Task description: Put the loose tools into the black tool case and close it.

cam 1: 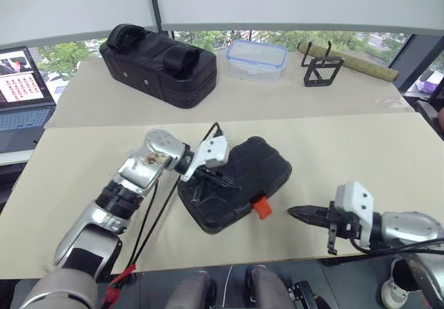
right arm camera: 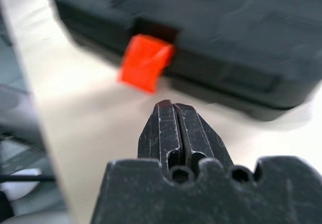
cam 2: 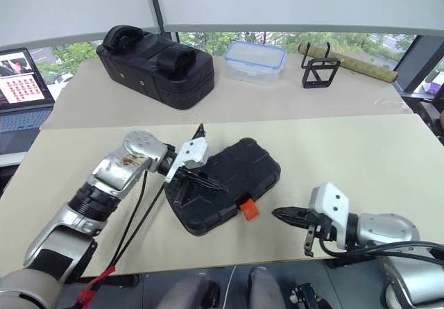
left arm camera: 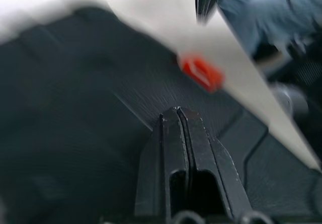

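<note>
On table, closed black tool case [cam 1: 243,177] lies diagonally.

I see a beige table [cam 1: 361,149] with a seam across its middle. The black tool case [cam 1: 239,184] lies closed near the front edge, orange latch [cam 1: 261,207] at its five o'clock. On the far half, at eleven o'clock, sits a black fabric bag [cam 1: 159,62], at twelve a clear blue-rimmed box [cam 1: 257,60], at one a black wire stand [cam 1: 321,69] before a long roll [cam 1: 354,61].
</note>
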{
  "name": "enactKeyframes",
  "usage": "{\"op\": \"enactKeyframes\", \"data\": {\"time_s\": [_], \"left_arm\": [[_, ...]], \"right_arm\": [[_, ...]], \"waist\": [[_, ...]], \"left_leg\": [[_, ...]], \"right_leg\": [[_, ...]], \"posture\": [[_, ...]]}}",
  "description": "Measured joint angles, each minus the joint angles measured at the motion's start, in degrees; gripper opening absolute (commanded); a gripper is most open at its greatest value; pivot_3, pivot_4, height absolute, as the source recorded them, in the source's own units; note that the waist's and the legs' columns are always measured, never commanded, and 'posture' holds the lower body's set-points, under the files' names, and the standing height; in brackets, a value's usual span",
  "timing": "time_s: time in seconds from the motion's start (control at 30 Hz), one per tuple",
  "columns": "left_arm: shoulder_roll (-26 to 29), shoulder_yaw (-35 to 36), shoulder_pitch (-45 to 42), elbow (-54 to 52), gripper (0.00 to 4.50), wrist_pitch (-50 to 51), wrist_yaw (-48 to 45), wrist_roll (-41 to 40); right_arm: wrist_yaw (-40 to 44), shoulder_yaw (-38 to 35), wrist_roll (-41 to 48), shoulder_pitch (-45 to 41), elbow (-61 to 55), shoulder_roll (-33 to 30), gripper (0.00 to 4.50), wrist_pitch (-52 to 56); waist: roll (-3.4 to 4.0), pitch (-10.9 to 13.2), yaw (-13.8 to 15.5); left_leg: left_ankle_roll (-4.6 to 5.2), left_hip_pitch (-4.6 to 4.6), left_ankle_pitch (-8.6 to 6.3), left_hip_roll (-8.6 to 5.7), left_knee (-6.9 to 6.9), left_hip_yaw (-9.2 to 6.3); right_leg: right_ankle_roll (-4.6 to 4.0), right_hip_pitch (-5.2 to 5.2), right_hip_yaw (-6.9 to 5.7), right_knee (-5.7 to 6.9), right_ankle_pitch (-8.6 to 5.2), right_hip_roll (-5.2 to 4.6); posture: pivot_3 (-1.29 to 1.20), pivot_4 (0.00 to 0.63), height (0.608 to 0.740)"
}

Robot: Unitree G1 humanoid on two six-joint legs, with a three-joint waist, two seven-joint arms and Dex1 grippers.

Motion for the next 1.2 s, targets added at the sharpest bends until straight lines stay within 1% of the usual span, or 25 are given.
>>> {"op": "enactKeyframes", "data": {"time_s": [0.07, 0.17, 0.23, 0.4, 0.5, 0.63, 0.83, 0.97, 1.1, 1.2], "left_arm": [[-0.3, -2.1, -1.3, 1.2, 0.05, -5.1, -0.2, 2.8], [-0.5, -2.8, -1.3, 2.4, 0.05, -10.5, -0.5, 4.4], [-1.0, -2.9, -1.3, 3.4, 0.05, -13.1, -0.4, 5.3], [-2.8, -2.6, -1.4, 5.4, 0.05, -13.9, 0.5, 5.4], [-3.8, -2.3, -1.4, 6.4, 0.05, -13.9, 1.2, 5.4], [-4.7, -2.3, -1.8, 6.9, 0.05, -13.8, 1.5, 5.6], [-4.9, -2.3, -1.7, 6.8, 0.05, -14.0, 1.7, 6.3], [-5.2, -2.3, -1.7, 6.9, 0.05, -15.6, 2.1, 7.0], [-5.4, -2.6, -1.9, 7.9, 0.05, -20.8, 3.0, 9.5], [-6.0, -2.6, -2.3, 9.3, 0.05, -22.3, 3.2, 10.0]], "right_arm": [[-1.1, 2.7, -1.3, -1.2, -0.5, 0.9, 0.00, 0.0], [-2.6, 5.3, -3.2, -2.7, -0.6, 1.3, 0.00, 0.1], [-4.3, 8.3, -5.2, -4.5, -0.5, 2.4, 0.00, 0.5], [-7.0, 15.0, -11.4, -6.3, 2.7, 4.0, 0.00, 0.6], [-8.8, 17.0, -13.6, -7.3, 5.3, 5.8, 0.00, 0.6], [-9.5, 17.6, -15.0, -8.9, 6.8, 6.8, 0.00, 0.5], [-10.1, 17.8, -15.4, -8.7, 6.6, 7.1, 0.00, 0.5], [-11.1, 17.1, -15.1, -7.6, 6.0, 8.7, 0.00, 0.5], [-11.1, 12.8, -10.7, -4.6, 1.9, 9.7, 0.00, 1.9], [-11.0, 10.5, -8.2, -4.1, -1.4, 9.8, 0.00, 2.5]], "waist": [[0.05, 0.0, 0.2], [0.05, -0.1, 0.4], [0.06, -0.1, 0.5], [0.00, -0.3, 1.1], [-0.01, -0.3, 1.5], [-0.01, -0.3, 1.5], [-0.03, -0.3, 1.5], [-0.05, -0.3, 1.3], [-0.05, -0.3, 1.4], [-0.03, -0.3, 1.2]], "left_leg": [[0.02, 0.15, -0.02, -0.03, -0.02, 0.00], [0.10, 0.47, -0.07, 0.00, -0.08, -0.05], [0.10, 0.65, -0.08, 0.01, -0.11, -0.07], [0.17, 0.73, -0.11, -0.05, -0.09, -0.07], [0.17, 0.73, -0.11, -0.06, -0.08, -0.07], [0.16, 0.73, -0.11, -0.05, -0.09, -0.07], [0.16, 0.76, -0.11, -0.05, -0.09, -0.07], [0.16, 0.75, -0.11, -0.04, -0.10, -0.07], [0.15, 0.75, -0.11, -0.03, -0.11, -0.07], [0.15, 0.80, -0.11, -0.03, -0.12, -0.07]], "right_leg": [[0.00, 0.21, 0.01, -0.05, 0.00, -0.06], [0.02, 0.60, -0.04, -0.18, -0.01, -0.02], [0.03, 0.77, -0.07, -0.21, -0.02, -0.02], [0.10, 0.85, -0.07, -0.21, -0.05, 0.00], [0.11, 0.85, -0.06, -0.19, -0.05, 0.02], [0.11, 0.84, -0.07, -0.19, -0.04, 0.03], [0.11, 0.87, -0.07, -0.19, -0.04, 0.05], [0.11, 0.84, -0.05, -0.17, -0.04, 0.05], [0.11, 0.85, -0.03, -0.18, -0.04, 0.06], [0.11, 0.87, -0.04, -0.17, -0.04, 0.08]], "posture": [[0.00, 0.150, 0.722], [0.00, 0.150, 0.722], [0.00, 0.150, 0.722], [0.00, 0.150, 0.722], [0.00, 0.150, 0.722], [0.00, 0.150, 0.722], [0.00, 0.150, 0.722], [0.00, 0.150, 0.722], [0.00, 0.150, 0.722], [0.00, 0.150, 0.722]]}}
